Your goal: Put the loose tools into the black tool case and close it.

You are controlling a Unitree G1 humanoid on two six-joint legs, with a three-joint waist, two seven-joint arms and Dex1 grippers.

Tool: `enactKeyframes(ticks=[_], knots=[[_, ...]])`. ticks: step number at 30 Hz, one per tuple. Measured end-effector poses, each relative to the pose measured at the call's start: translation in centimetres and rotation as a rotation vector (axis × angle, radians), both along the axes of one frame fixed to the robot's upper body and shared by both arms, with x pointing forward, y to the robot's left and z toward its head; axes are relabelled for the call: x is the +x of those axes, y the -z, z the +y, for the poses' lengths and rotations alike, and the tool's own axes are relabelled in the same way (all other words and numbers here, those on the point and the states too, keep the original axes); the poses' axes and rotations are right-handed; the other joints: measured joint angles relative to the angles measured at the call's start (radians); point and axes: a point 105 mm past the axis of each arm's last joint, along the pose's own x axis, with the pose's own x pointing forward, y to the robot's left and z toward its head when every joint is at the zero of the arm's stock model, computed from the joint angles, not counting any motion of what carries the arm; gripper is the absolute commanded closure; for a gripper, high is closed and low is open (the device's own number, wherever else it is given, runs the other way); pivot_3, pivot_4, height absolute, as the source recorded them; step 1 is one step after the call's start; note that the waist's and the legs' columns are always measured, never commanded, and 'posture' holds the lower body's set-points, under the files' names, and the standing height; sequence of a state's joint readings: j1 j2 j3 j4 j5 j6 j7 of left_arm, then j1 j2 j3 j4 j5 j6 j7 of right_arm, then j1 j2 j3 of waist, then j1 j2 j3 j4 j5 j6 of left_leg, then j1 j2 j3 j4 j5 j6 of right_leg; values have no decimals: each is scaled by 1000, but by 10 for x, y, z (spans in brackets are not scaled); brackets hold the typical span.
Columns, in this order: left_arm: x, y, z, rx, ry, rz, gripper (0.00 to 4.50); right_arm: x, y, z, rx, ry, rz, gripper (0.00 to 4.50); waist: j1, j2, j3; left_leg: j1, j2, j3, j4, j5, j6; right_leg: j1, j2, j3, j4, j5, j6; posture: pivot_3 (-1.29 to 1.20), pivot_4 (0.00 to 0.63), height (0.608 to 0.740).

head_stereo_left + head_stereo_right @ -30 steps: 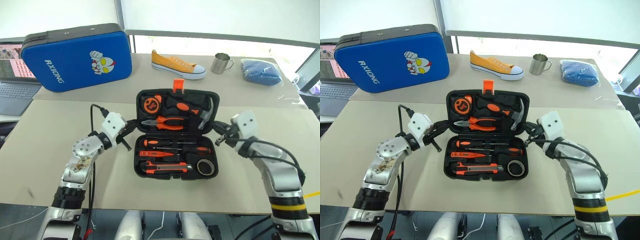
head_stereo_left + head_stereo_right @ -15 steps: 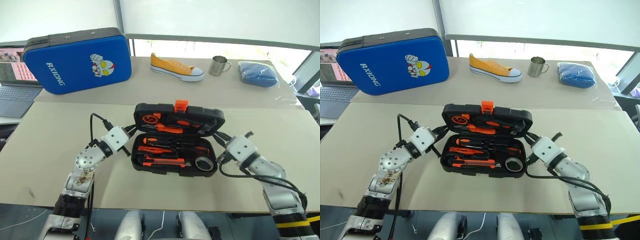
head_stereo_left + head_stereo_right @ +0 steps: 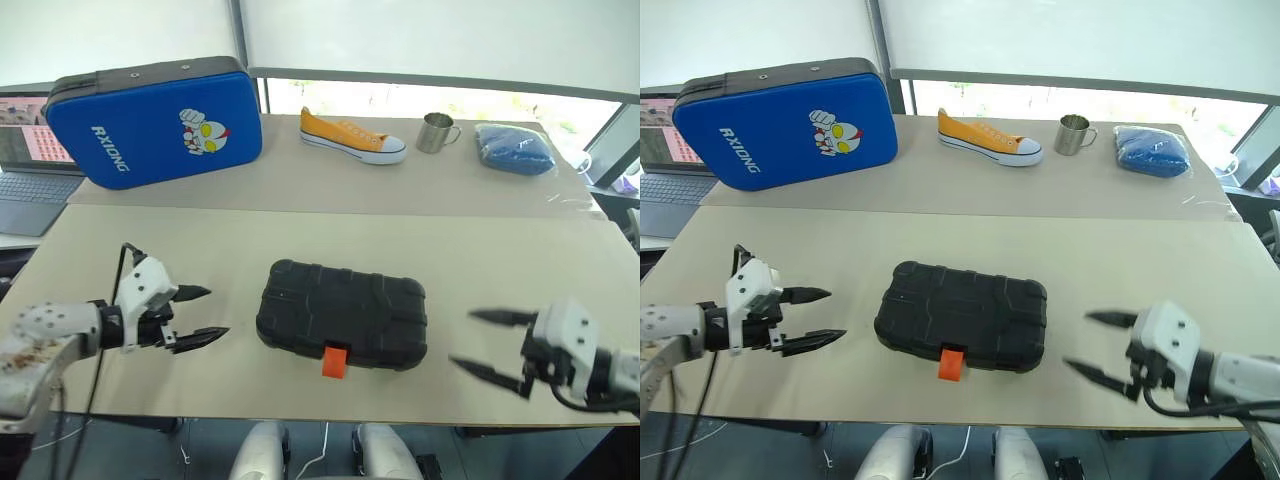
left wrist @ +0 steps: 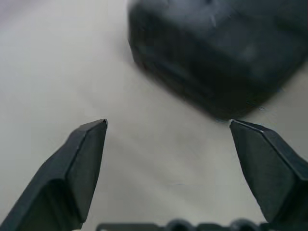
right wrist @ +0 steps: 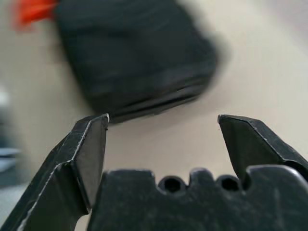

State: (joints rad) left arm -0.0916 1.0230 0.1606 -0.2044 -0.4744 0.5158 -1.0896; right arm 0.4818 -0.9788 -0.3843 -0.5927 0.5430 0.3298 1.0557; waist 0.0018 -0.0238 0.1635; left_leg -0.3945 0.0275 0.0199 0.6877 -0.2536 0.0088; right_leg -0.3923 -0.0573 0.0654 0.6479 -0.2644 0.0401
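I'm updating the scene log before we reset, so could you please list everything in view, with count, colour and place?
tool case: one, black, shut, lying flat on the near table between the two arms, its orange latch on the near edge
near table: one, beige
zip case: one, blue with a cartoon figure, standing on the far table at the left
shoe: one, yellow with a white sole, far table, middle
mug: one, metal, far table, right of the shoe
cloth bundle: one, blue, far table at the right
laptop: one, open, at the far left
left tool: one, black fingers, open, left of the tool case, apart from it
right tool: one, black fingers, open, right of the tool case, apart from it
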Motion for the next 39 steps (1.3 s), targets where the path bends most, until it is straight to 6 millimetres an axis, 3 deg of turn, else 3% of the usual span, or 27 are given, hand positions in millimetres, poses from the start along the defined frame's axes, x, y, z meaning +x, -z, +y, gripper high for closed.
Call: enactKeyframes(ticks=[2,4,7,11,15,20,23,26,29,32,34,36,39], knots=[[28,-8,2,40,-8,-76,289,-10,6,10,2,-70,52,1576,8,-2,0,5,1,5,0,0,0,6,1,0,-3,-3,6,0,150,740],[56,-15,-7,54,9,-164,789,-17,11,23,4,-142,77,2230,10,-5,1,4,0,7,0,0,-1,5,1,1,-3,-3,6,0,150,740],[84,-14,-26,61,59,-218,1835,-17,22,35,-31,-207,74,3311,5,-7,0,1,-2,7,1,-1,0,2,1,3,-2,1,0,0,150,740],[101,-8,-52,79,160,-236,3136,-1,30,44,-69,-227,15,4500,-5,-8,0,-11,-3,7,4,-1,0,-10,1,3,0,2,0,0,150,740],[101,10,-80,94,298,-222,4367,15,39,50,-97,-238,-24,4500,-6,-8,0,-16,-4,6,6,-1,1,-14,1,3,1,2,0,0,150,740],[100,17,-84,116,342,-196,4367,37,42,55,-111,-191,-70,4500,-14,-9,1,-16,-4,5,7,-1,1,-14,1,3,2,2,1,0,150,740],[89,15,-83,126,402,-175,4367,62,38,51,-113,-91,-142,4500,-17,-9,1,-16,-4,5,6,-1,1,-14,0,3,2,2,1,0,150,740],[53,16,-85,124,552,-105,4367,89,33,38,-134,34,-216,4500,-17,-8,1,-16,-3,4,6,-2,1,-14,0,3,2,2,1,0,150,740],[24,22,-88,134,660,-35,4367,101,24,31,-136,98,-271,4500,-15,-8,1,-16,-3,2,6,-2,2,-15,0,3,2,2,1,0,150,740],[28,19,-89,150,629,-73,4367,99,24,30,-130,95,-266,4500,-5,-8,1,-16,-4,3,6,-2,2,-13,0,2,2,2,1,0,150,740],[46,11,-89,173,572,-146,4367,89,24,29,-116,75,-240,4500,5,-8,1,-16,-5,3,7,-2,2,-13,0,1,2,3,2,0,150,740],[68,-16,-91,152,503,-229,4367,74,25,19,-145,53,-202,4500,14,-8,1,-18,-6,3,8,-2,2,-13,-1,1,1,3,3,0,150,740],[74,-63,-110,57,511,-312,4367,65,22,1,-200,63,-178,4500,12,-8,1,-20,-8,3,10,-2,3,-13,-3,2,0,4,6,0,150,740]])
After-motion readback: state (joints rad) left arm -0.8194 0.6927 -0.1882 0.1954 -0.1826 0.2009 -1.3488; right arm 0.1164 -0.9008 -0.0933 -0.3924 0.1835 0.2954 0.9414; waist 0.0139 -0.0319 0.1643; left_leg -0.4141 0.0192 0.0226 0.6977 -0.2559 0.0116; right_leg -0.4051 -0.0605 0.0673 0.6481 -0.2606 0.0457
